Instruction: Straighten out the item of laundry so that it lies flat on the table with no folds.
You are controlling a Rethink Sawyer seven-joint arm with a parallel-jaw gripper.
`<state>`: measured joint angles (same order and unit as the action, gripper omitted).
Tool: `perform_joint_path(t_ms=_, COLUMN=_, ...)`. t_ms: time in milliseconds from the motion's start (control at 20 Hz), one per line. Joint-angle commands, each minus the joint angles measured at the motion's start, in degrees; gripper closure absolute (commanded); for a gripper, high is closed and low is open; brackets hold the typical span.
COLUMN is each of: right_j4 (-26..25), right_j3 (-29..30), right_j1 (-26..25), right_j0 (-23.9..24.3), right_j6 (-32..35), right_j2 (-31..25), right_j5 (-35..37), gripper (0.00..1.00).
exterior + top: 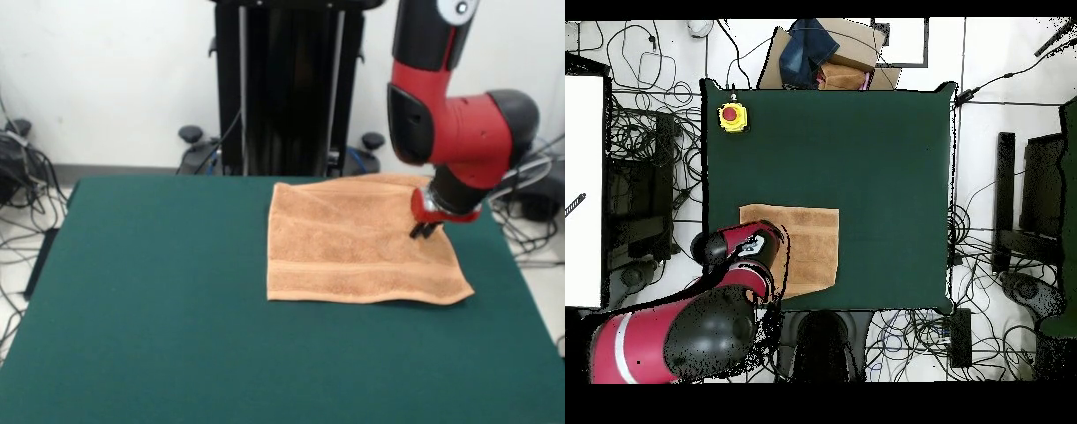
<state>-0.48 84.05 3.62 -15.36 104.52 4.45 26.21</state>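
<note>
The light orange-tan towel (353, 243) lies spread out on the dark green table (159, 291), toward the far right in the front view. A woven band runs near its front edge. Its surface has slight ripples, and its front right corner curls a little. My gripper (425, 230) hangs low over the towel's right part, at or just above the cloth. The red arm hides the towel's far right corner. In the overhead view the towel (810, 245) sits at the table's (885, 180) lower left, partly covered by the arm (745, 255).
A red button on a yellow box (732, 116) stands at one table corner. The black pedestal (287, 88) rises behind the table. Cables lie on the floor on both sides. A cardboard box with dark cloth (815, 55) sits beyond the table's near edge.
</note>
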Motion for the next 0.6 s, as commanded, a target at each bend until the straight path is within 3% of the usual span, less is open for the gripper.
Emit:
perform_joint_path(t_ms=50, right_j4=-3.83, right_j3=-20.28, right_j1=-8.91, right_j0=3.82, right_j6=0.94, right_j2=-6.83, right_j5=-19.41, gripper=1.0)
perform_joint_path(t_ms=350, right_j4=-7.1, right_j3=-19.41, right_j1=-8.25, right_j0=4.32, right_j6=4.76, right_j2=-7.76, right_j5=-23.07, gripper=1.0)
perform_joint_path(t_ms=600, right_j4=-6.57, right_j3=-18.27, right_j1=-6.53, right_j0=2.15, right_j6=8.66, right_j2=-5.5, right_j5=-22.56, gripper=1.0)
